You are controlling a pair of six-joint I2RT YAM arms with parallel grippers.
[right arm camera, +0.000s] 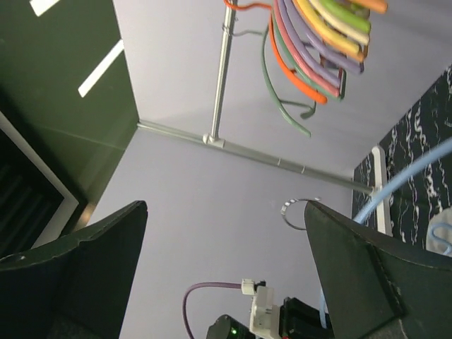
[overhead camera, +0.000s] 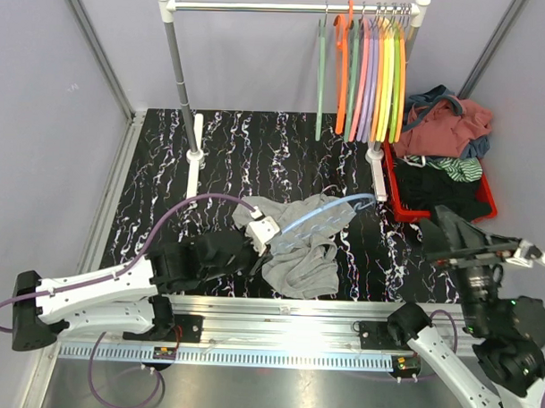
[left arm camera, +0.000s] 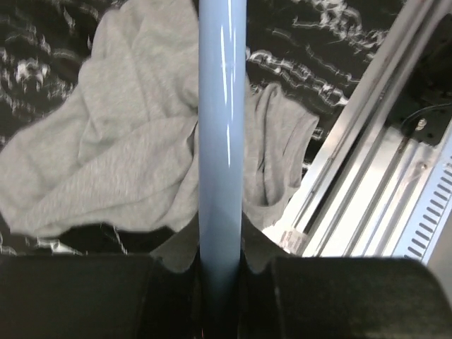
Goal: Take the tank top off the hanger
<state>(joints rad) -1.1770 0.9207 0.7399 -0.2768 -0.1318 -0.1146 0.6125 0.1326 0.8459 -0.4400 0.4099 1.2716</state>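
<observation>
A grey tank top (overhead camera: 299,259) lies crumpled on the black marbled table (overhead camera: 166,164), with a light blue hanger (overhead camera: 330,214) across it, one end raised toward the rack. My left gripper (overhead camera: 253,248) is shut on the hanger's arm; in the left wrist view the blue bar (left arm camera: 222,141) runs up from between the fingers (left arm camera: 85,296) over the grey cloth (left arm camera: 120,155). My right gripper (overhead camera: 437,229) is open and empty, lifted at the right and tilted sideways; its view shows the wall, the left arm and the hanger's blue arm (right arm camera: 395,183).
A white and steel clothes rack (overhead camera: 288,6) stands at the back with several coloured hangers (overhead camera: 371,69) at its right end. A red bin (overhead camera: 488,198) of heaped clothes sits at the right. An aluminium rail (overhead camera: 278,307) runs along the near edge.
</observation>
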